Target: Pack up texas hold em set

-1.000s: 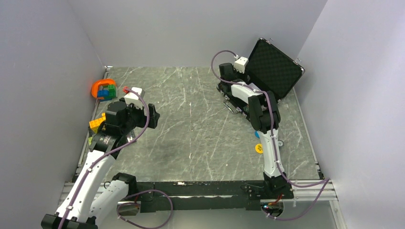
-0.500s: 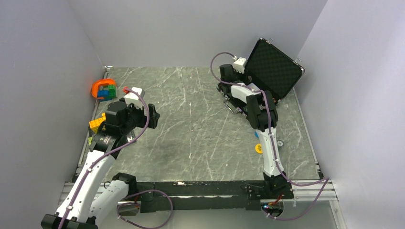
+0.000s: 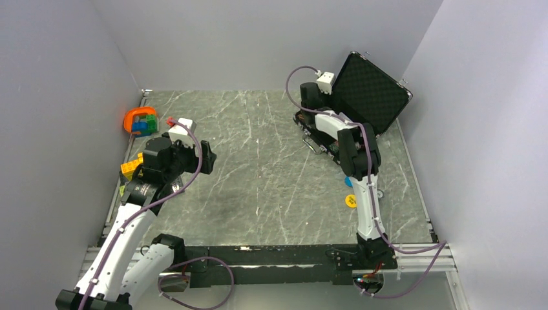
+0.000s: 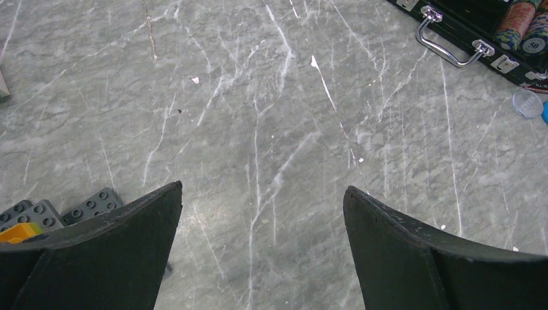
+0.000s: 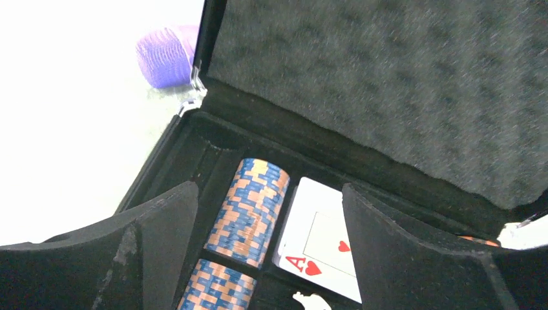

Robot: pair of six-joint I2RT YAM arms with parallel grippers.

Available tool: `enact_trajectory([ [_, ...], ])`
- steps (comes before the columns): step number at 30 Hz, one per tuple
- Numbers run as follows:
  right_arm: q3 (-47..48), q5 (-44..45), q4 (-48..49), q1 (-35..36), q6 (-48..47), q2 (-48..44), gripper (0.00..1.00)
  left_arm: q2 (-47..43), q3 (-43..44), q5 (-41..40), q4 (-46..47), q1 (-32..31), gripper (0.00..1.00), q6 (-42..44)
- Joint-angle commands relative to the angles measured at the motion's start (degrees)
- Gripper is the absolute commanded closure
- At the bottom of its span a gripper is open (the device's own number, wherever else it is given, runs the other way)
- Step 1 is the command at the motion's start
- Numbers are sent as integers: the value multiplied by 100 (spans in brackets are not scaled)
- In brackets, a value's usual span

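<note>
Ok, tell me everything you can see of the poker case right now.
The black poker case sits open at the far right of the grey marbled table, its lid propped up and lined with dark egg-crate foam. Silver metal trims its corners, and a silver handle lies on the front edge. The black-lined tray holds rows of blue-and-orange chips beside an ace of hearts card. The open right pincer hangs above the tray, not visibly touching.

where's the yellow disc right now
In the top view the yellow disc lies on the right side of the table, just nearer the arm bases than the blue disc and outside the open case.
</note>
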Motion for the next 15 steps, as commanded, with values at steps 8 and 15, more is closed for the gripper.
enact_trajectory([
  [8,124,-2968,-704,-586,494,-1093,13,-48,137,15,106,-27,2,22],
  [15,1004,-4425,-1900,-944,354,-524,8,-63,140,6,99,-33,2,16],
])
